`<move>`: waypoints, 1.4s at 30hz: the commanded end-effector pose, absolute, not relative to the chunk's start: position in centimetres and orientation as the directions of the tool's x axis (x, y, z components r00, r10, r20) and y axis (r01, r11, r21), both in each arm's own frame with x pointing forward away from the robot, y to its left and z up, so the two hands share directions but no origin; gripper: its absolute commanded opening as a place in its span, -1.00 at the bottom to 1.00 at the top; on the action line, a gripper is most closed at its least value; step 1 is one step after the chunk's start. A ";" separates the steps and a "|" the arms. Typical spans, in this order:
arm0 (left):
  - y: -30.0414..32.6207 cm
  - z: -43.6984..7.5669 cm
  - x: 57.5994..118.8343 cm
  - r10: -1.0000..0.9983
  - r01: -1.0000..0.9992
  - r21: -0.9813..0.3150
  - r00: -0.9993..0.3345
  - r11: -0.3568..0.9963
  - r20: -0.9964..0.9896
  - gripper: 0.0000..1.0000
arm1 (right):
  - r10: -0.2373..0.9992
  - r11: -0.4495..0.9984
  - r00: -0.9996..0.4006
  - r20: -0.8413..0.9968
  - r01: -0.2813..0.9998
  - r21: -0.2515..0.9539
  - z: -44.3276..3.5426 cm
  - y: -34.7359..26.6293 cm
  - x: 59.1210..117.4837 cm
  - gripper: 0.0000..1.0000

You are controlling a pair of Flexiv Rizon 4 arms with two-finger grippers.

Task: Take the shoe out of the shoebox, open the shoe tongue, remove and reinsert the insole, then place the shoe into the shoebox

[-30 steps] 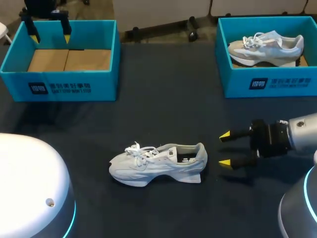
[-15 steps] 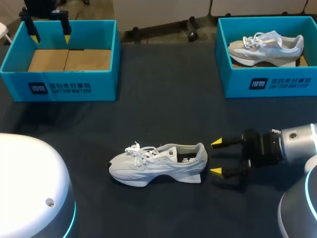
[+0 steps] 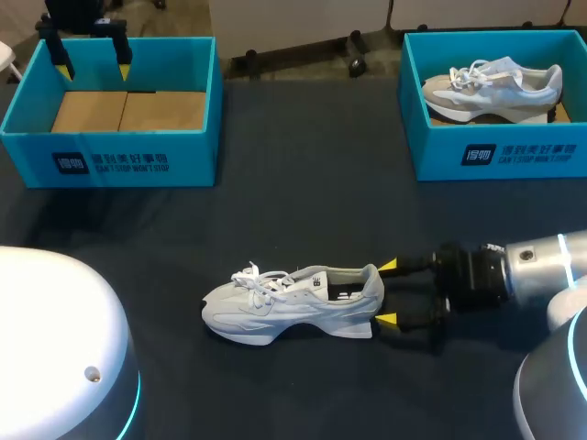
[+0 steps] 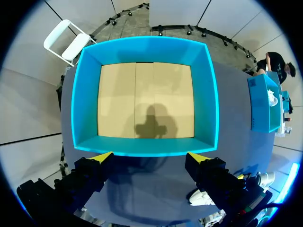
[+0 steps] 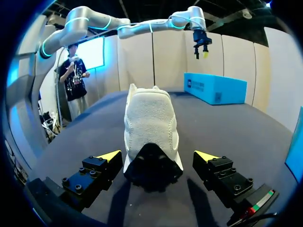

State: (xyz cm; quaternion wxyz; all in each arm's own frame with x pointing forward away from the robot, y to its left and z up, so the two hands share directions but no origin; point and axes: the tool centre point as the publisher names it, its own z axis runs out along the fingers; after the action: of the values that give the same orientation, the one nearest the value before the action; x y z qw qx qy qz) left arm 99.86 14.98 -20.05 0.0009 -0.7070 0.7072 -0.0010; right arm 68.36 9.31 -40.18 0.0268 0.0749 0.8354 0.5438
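Observation:
A pale grey shoe (image 3: 292,303) lies on its sole on the dark table, toe to the left, heel to the right. My right gripper (image 3: 388,292) is open at the heel, one yellow tip on each side of it, neither touching. In the right wrist view the shoe's heel (image 5: 150,135) stands between the fingers of my right gripper (image 5: 159,155). My left gripper (image 3: 92,57) hangs open above the empty blue shoebox (image 3: 115,147) at the back left. The left wrist view looks down past my left gripper (image 4: 149,156) into that shoebox (image 4: 145,100) with its cardboard floor.
A second blue shoebox (image 3: 500,147) at the back right holds another pale shoe (image 3: 492,84). Dark tabletop (image 3: 303,202) lies between the two boxes. My arms' white bases fill the near left and near right corners.
My right gripper has moved left toward the shoe, from well clear of the heel to straddling it. The left arm and the shoe have stayed put.

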 end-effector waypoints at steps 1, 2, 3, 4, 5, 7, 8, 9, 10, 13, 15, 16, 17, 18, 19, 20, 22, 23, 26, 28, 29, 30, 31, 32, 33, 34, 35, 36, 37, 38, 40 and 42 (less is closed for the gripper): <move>15.0 -20.0 99.9 -1.000 -1.000 -0.002 0.000 0.000 0.000 1.00 | 0.147 0.390 -0.989 0.034 0.090 0.916 -40.7 10.0 68.8 1.00; 15.0 -20.0 99.9 -1.000 -1.000 -0.002 0.000 0.000 0.000 1.00 | 0.146 0.387 -0.989 0.035 0.089 0.918 -40.8 10.1 68.8 1.00; 15.0 -20.0 99.9 -1.000 -1.000 -0.002 0.000 0.000 0.000 1.00 | 0.143 0.380 -0.989 0.038 0.090 0.921 -40.9 10.2 68.8 1.00; 15.0 -20.0 99.9 -1.000 -1.000 -0.002 0.000 0.000 0.000 1.00 | 0.141 0.375 -0.989 0.039 0.090 0.923 -40.9 10.3 68.8 1.00; 15.0 -20.0 99.9 -1.000 -1.000 -0.002 0.000 0.000 0.000 1.00 | 0.141 0.374 -0.989 0.039 0.090 0.923 -41.0 10.4 68.9 1.00; 15.0 -20.0 99.9 -1.000 -1.000 -0.002 0.000 0.000 0.000 1.00 | 0.139 0.369 -0.990 0.039 0.088 0.925 -40.9 10.7 68.9 1.00; 15.0 -20.0 99.9 -1.000 -1.000 -0.002 0.000 0.000 0.000 1.00 | 0.138 0.369 -0.990 0.039 0.088 0.925 -40.9 10.8 68.9 1.00; 15.0 -20.0 99.9 -1.000 -1.000 -0.002 0.000 0.000 0.000 1.00 | 0.137 0.370 -0.990 0.038 0.087 0.925 -40.9 10.9 68.9 1.00; 15.0 -20.0 99.9 -1.000 -1.000 -0.002 0.000 0.000 0.000 1.00 | 0.137 0.369 -0.990 0.038 0.087 0.925 -40.9 10.9 68.9 1.00; 15.0 -20.0 99.9 -1.000 -1.000 -0.002 0.000 0.000 0.000 1.00 | 0.133 0.360 -0.990 0.038 0.084 0.929 -41.0 11.1 68.7 1.00; 15.0 -20.0 99.9 -1.000 -1.000 -0.002 0.000 0.000 0.000 1.00 | 0.131 0.359 -0.991 0.038 0.083 0.930 -41.0 11.3 68.5 1.00; 15.0 -20.0 99.9 -1.000 -1.000 -0.002 0.000 0.000 0.000 1.00 | 0.129 0.356 -0.991 0.039 0.083 0.931 -41.1 11.4 68.5 1.00; 15.0 -20.0 99.9 -1.000 -1.000 -0.002 0.000 0.000 0.000 1.00 | 0.129 0.355 -0.991 0.039 0.082 0.931 -41.1 11.5 68.5 1.00; 15.0 -20.0 99.9 -1.000 -1.000 -0.002 0.000 0.000 0.000 1.00 | 0.128 0.353 -0.991 0.038 0.081 0.932 -41.1 11.6 68.5 1.00; 15.0 -20.0 99.9 -1.000 -1.000 -0.002 0.000 0.000 0.000 1.00 | 0.127 0.350 -0.991 0.038 0.081 0.933 -41.1 11.6 68.5 1.00; 15.0 -20.0 99.9 -1.000 -1.000 -0.002 0.000 0.000 0.000 1.00 | 0.127 0.350 -0.991 0.037 0.080 0.933 -41.1 11.7 68.4 1.00; 15.0 -20.0 99.9 -1.000 -1.000 -0.002 0.000 0.000 0.000 1.00 | 0.127 0.348 -0.991 0.037 0.079 0.934 -41.1 11.9 68.4 1.00; 15.0 -20.0 99.9 -1.000 -1.000 -0.002 0.000 0.000 0.000 1.00 | 0.126 0.347 -0.991 0.037 0.079 0.934 -41.2 12.1 68.4 1.00; 15.0 -20.0 99.9 -1.000 -1.000 -0.002 0.000 0.000 0.000 1.00 | 0.123 0.339 -0.991 0.041 0.081 0.937 -41.5 12.2 68.5 1.00; 15.0 -20.0 99.9 -1.000 -1.000 -0.002 0.000 0.000 0.000 1.00 | 0.121 0.334 -0.992 0.043 0.081 0.939 -41.6 12.4 68.6 1.00; 15.0 -20.0 99.9 -1.000 -1.000 -0.002 0.000 0.000 0.000 1.00 | 0.120 0.332 -0.992 0.042 0.080 0.940 -41.6 12.5 68.6 1.00; 15.0 -20.0 99.9 -1.000 -1.000 -0.002 0.000 0.000 0.000 1.00 | 0.117 0.330 -0.992 0.041 0.078 0.941 -41.6 12.6 68.6 1.00; 15.0 -20.0 99.9 -1.000 -1.000 -0.002 0.000 0.000 0.000 1.00 | 0.116 0.328 -0.992 0.041 0.077 0.942 -41.6 12.7 68.6 1.00; 15.0 -20.0 99.9 -1.000 -1.000 -0.002 0.000 0.000 0.000 1.00 | 0.115 0.327 -0.993 0.040 0.076 0.942 -41.6 12.8 68.5 1.00; 15.0 -20.0 99.9 -1.000 -1.000 -0.002 0.000 0.000 0.000 1.00 | 0.113 0.326 -0.993 0.040 0.075 0.942 -41.6 12.9 68.5 1.00; 15.0 -20.0 99.9 -1.000 -1.000 -0.002 0.000 0.000 0.000 1.00 | 0.111 0.324 -0.993 0.039 0.073 0.943 -41.6 12.9 68.5 1.00; 15.0 -20.0 99.9 -1.000 -1.000 -0.002 0.000 0.000 0.000 1.00 | 0.109 0.322 -0.993 0.038 0.072 0.944 -41.6 13.0 68.5 1.00; 15.0 -20.0 99.9 -1.000 -1.000 -0.002 0.000 0.000 0.000 1.00 | 0.108 0.321 -0.993 0.038 0.071 0.944 -41.7 13.1 68.5 1.00; 15.0 -20.0 99.9 -1.000 -1.000 -0.002 0.000 0.000 0.000 1.00 | 0.107 0.319 -0.994 0.038 0.070 0.945 -41.7 13.2 68.5 1.00; 15.0 -20.0 99.9 -1.000 -1.000 -0.002 0.000 0.000 0.000 1.00 | 0.105 0.317 -0.994 0.038 0.070 0.946 -41.7 13.3 68.5 1.00; 15.0 -20.0 99.9 -1.000 -1.000 -0.002 0.000 0.000 0.000 1.00 | 0.102 0.313 -0.994 0.037 0.067 0.947 -41.7 13.5 68.4 1.00; 15.0 -20.0 99.9 -1.000 -1.000 -0.002 0.000 0.000 0.000 1.00 | 0.101 0.311 -0.994 0.034 0.064 0.948 -41.6 13.6 68.3 1.00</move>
State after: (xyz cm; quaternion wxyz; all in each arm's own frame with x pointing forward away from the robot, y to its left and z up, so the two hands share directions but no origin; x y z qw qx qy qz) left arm 99.86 14.97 -20.05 0.0009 -0.7070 0.7072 -0.0010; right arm 68.21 13.24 -41.44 0.0150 0.0509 0.8094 0.5848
